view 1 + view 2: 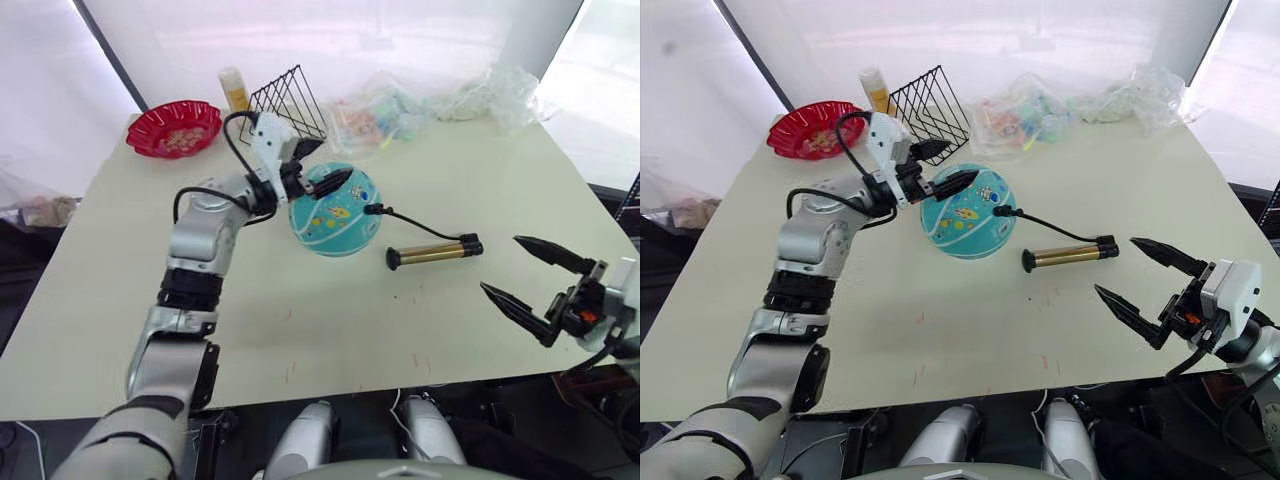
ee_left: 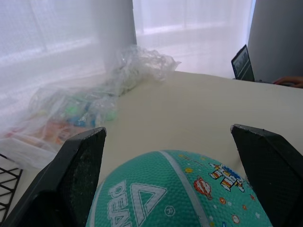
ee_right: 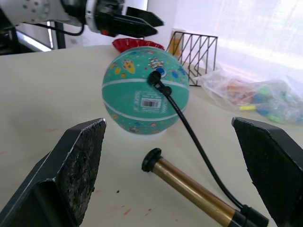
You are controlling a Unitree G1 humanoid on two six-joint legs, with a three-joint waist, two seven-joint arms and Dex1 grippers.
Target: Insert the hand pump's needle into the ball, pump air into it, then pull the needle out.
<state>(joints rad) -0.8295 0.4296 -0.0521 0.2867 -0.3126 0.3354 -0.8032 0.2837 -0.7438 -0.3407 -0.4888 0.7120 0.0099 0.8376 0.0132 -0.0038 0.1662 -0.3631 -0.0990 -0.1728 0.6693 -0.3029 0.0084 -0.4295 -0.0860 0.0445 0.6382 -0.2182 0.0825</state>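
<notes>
The 2 head eyes look down over the table (image 1: 480,330); both wrist views face the ball (image 3: 144,92) closely.

Setting: indoor robot test space, lab-like rather than domestic. Evidence: large plain cream-white rectangular table (image 1: 480,180) serving as a work surface; translucent white sheeting (image 1: 380,35) hung behind it as a backdrop; dark diagonal support pole (image 1: 108,52) against that sheeting. Assorted props grouped at the far edge: red plastic bowl (image 1: 173,128), black wire rack (image 1: 290,103), crumpled clear plastic bags (image 1: 440,105) holding small colourful items.
</notes>
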